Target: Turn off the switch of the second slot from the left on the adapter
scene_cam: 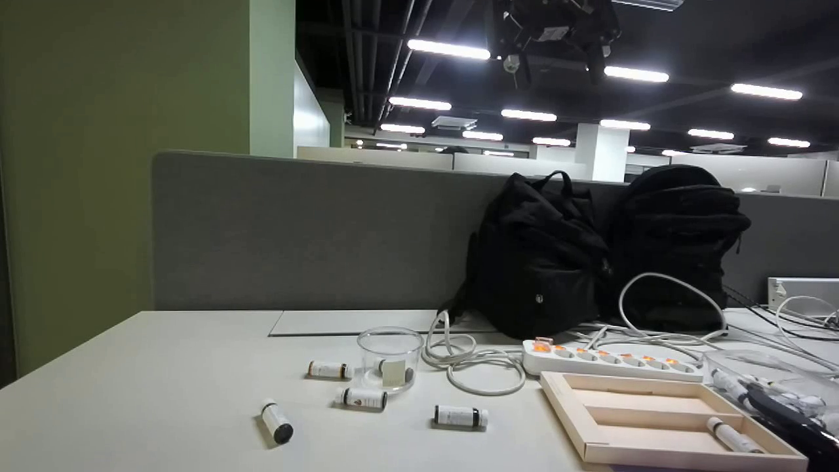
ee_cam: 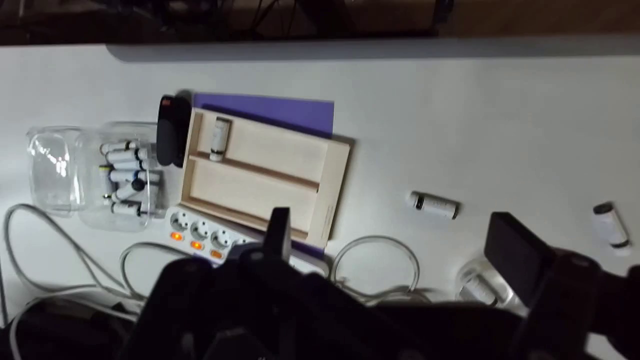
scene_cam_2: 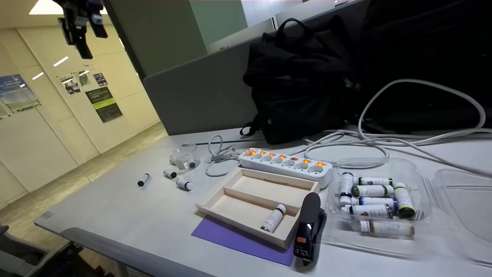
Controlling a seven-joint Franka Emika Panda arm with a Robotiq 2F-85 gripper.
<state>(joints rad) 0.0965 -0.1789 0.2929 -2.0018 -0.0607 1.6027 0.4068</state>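
Observation:
The adapter is a long white power strip (scene_cam: pixel 616 371) with orange switches, on the table behind the wooden tray; it also shows in an exterior view (scene_cam_2: pixel 286 168). The switch of its second slot from the left (scene_cam_2: pixel 272 154) glows orange. The third switch from the right (scene_cam_2: pixel 294 159) looks dim; most others glow. A clear cover sits over the leftmost red switch (scene_cam: pixel 543 344). In the wrist view the adapter (ee_cam: pixel 190 223) is partly hidden behind a finger. My gripper (ee_cam: pixel 392 220) is open and empty, high above the table; it also shows at the top of both exterior views (scene_cam: pixel 556 64) (scene_cam_2: pixel 93 45).
The pale wooden tray (scene_cam_2: pixel 219 215) holds one vial and lies in front of the adapter. A stapler (scene_cam_2: pixel 307 227) and a clear box (scene_cam_2: pixel 419 192) of vials stand beside it. A clear cup (scene_cam: pixel 391 337), loose vials, cables (scene_cam: pixel 485 392) and black backpacks (scene_cam: pixel 537 262) surround it.

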